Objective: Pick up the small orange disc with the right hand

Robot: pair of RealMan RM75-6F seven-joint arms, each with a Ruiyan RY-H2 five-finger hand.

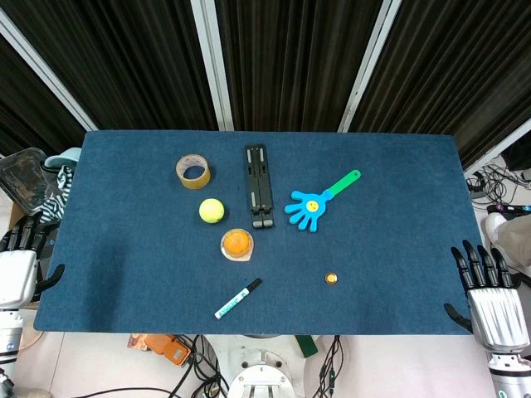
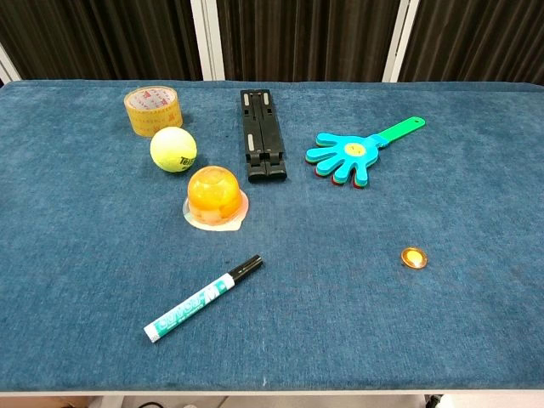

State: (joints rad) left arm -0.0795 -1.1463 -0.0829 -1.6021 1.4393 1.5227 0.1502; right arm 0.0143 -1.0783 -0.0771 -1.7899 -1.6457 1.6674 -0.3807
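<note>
The small orange disc (image 1: pixel 331 278) (image 2: pixel 414 257) lies flat on the blue table, right of centre and towards the front edge. My right hand (image 1: pixel 488 292) hangs beyond the table's right front corner, well to the right of the disc, fingers spread and holding nothing. Off the left front corner my left hand (image 1: pixel 21 259) also holds nothing, fingers apart. Neither hand shows in the chest view.
On the blue table (image 1: pixel 398 191) lie a tape roll (image 1: pixel 193 172), a tennis ball (image 1: pixel 211 211), an orange dome on a clear base (image 1: pixel 237 244), a black folded stand (image 1: pixel 259 186), a blue hand clapper (image 1: pixel 319 202) and a marker (image 1: pixel 238 298).
</note>
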